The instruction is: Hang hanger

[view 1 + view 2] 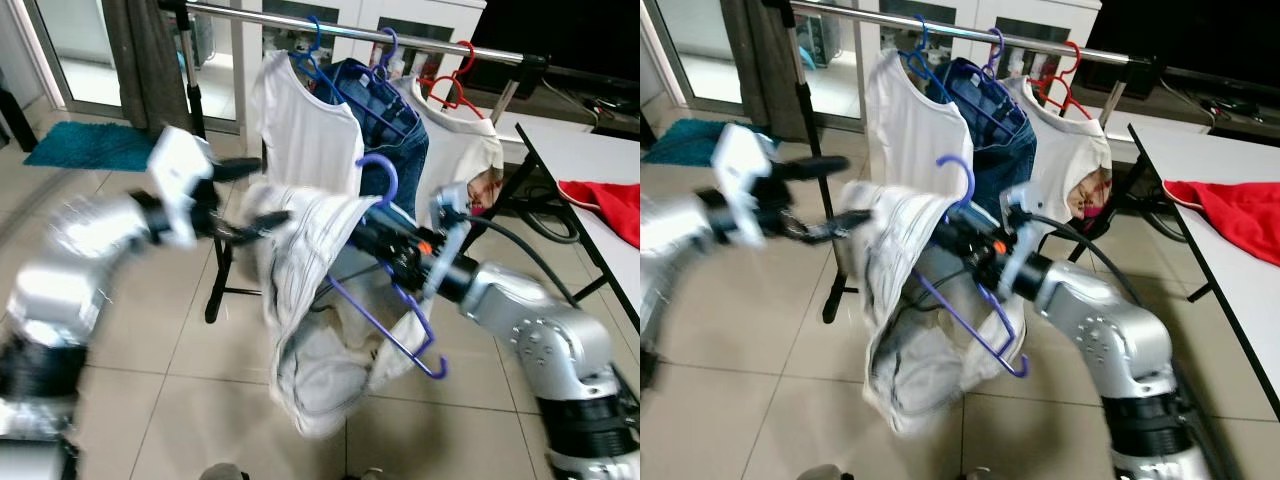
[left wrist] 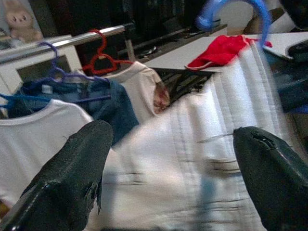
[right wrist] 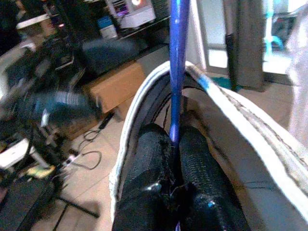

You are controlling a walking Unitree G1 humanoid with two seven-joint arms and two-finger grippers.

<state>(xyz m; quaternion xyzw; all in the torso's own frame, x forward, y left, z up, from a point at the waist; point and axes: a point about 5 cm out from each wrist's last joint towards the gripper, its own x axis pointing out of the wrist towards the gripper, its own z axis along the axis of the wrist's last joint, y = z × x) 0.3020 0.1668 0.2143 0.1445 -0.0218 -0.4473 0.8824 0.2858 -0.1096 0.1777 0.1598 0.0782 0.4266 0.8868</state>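
Observation:
A purple hanger [image 1: 385,300] carries a white striped garment [image 1: 300,300] that droops toward the floor. My right gripper [image 3: 172,144] is shut on the hanger's purple neck [image 3: 177,62], just below its hook [image 1: 380,172]. My left gripper [image 1: 250,198] is open, level with the garment's upper left side, its black fingers [image 2: 72,178] spread on either side of the white cloth [image 2: 202,159]. Behind stands the metal clothes rail [image 1: 400,38] with a white shirt [image 1: 300,130], jeans [image 1: 395,125] and a second white shirt [image 1: 460,145] on blue, purple and red hangers.
A white table [image 1: 585,170] with a red cloth [image 1: 610,205] on it stands at the right. The rack's black legs [image 1: 215,290] reach the tiled floor. A teal mat [image 1: 85,145] lies by the glass door at the back left.

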